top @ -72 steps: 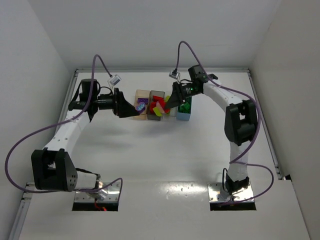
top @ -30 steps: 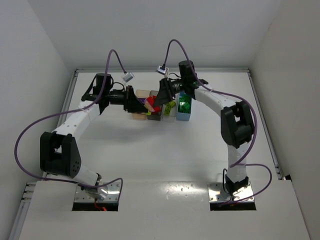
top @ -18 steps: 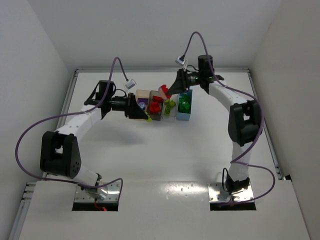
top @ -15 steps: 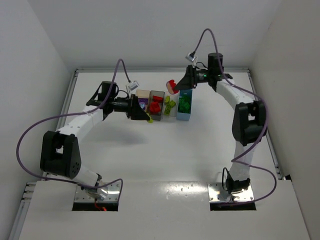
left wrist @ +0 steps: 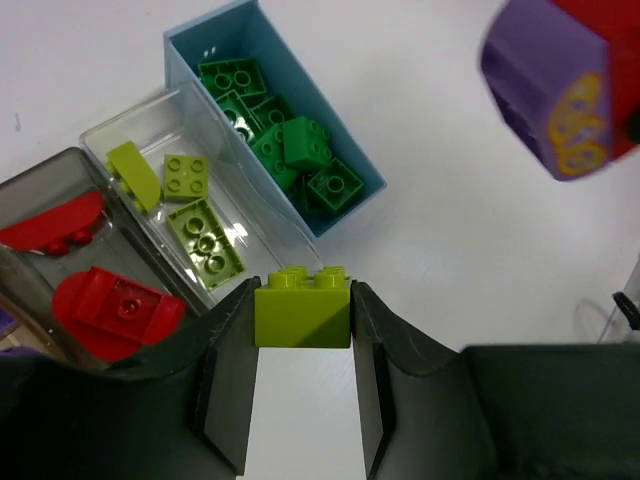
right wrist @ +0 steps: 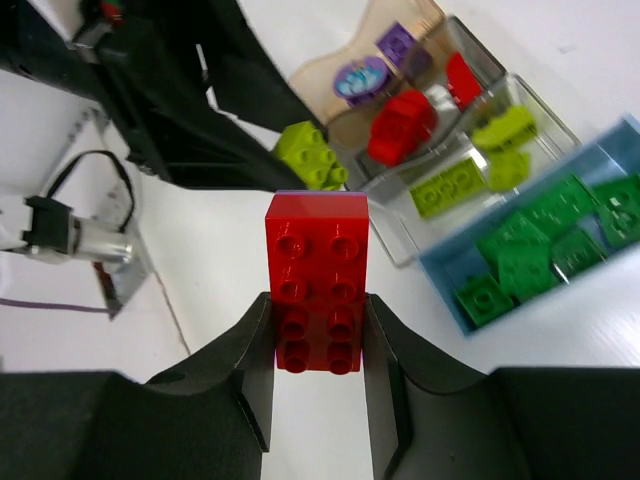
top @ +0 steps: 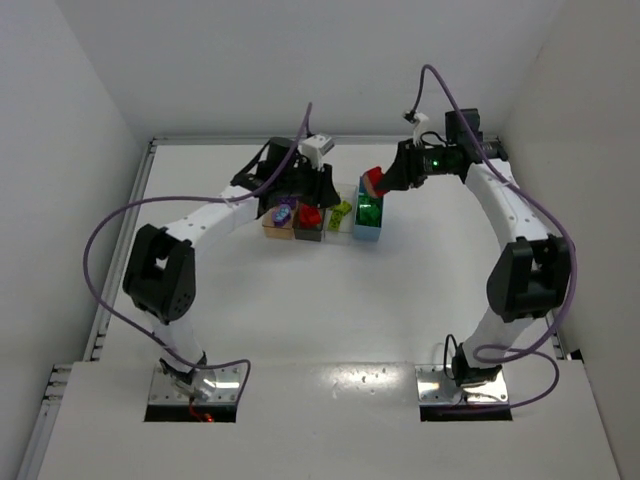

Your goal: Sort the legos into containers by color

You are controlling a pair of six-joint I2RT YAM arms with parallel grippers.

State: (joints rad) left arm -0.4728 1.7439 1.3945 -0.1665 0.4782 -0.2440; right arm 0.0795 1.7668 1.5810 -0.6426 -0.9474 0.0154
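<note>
The left gripper [left wrist: 303,335] clamps a lime brick [left wrist: 302,305] at the near end of the clear bin [left wrist: 128,122]; released here, it could drop outside. The right gripper [right wrist: 316,335] pinches a red brick [right wrist: 316,250] right of the grey bin [left wrist: 22,268]; reaching across risks hitting the left arm.

White table [top: 320,310], plain white walls [top: 300,60]

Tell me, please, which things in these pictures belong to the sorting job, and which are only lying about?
Of the job: lime brick in the left tool; red brick in the right tool; light blue bin of green bricks; clear bin; dark grey bin; tan bin.
Not of the job: purple cable; metal base plate.
</note>
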